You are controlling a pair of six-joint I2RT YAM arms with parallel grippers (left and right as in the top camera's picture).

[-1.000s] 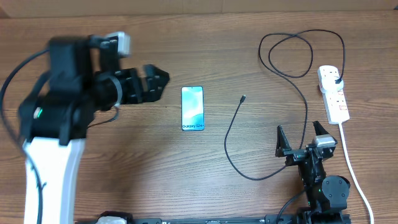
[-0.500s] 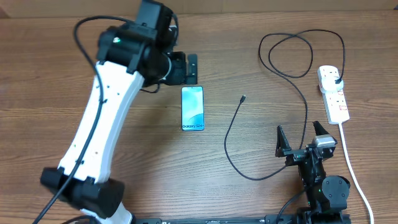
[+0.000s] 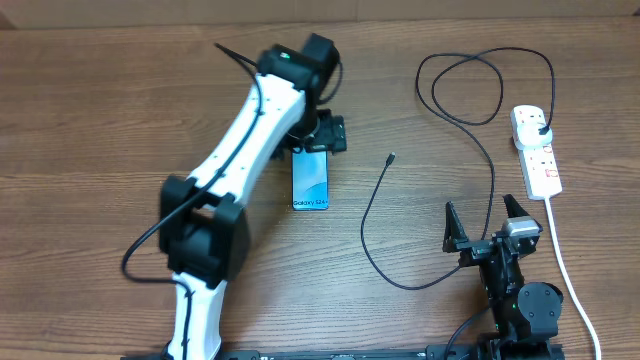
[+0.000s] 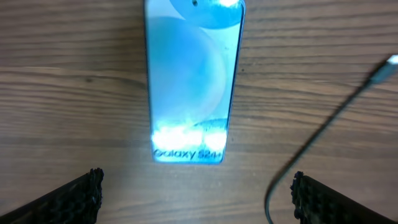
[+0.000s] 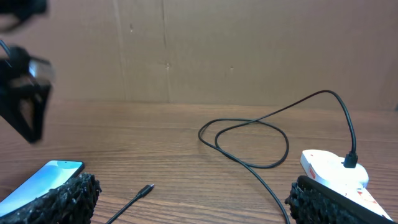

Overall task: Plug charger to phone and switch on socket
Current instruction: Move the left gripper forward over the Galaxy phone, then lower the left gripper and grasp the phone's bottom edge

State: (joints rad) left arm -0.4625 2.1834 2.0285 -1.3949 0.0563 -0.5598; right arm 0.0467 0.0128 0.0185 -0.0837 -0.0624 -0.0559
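The phone (image 3: 310,180) lies flat mid-table, its screen lit, also clear in the left wrist view (image 4: 193,81). My left gripper (image 3: 318,135) hovers over its far end, open, its fingers (image 4: 74,199) wide apart with the phone below, between them. The charger cable (image 3: 372,215) loops right of the phone, its connector tip (image 3: 391,158) free on the table and its plug (image 3: 541,128) seated in the white socket (image 3: 537,160). My right gripper (image 3: 484,222) stands open near the front edge, beside the cable. The tip (image 5: 147,188) and socket (image 5: 329,167) lie ahead of it.
The socket's thick white cord (image 3: 568,270) runs toward the front right edge. The black cable makes a double loop (image 3: 470,85) at the back right. A brown wall (image 5: 217,50) stands behind the table. My left arm (image 3: 240,170) crosses the table's left half.
My left arm has swung from the far left rightward and now hangs over the phone's far end. Right arm, phone, cable and socket have not moved.
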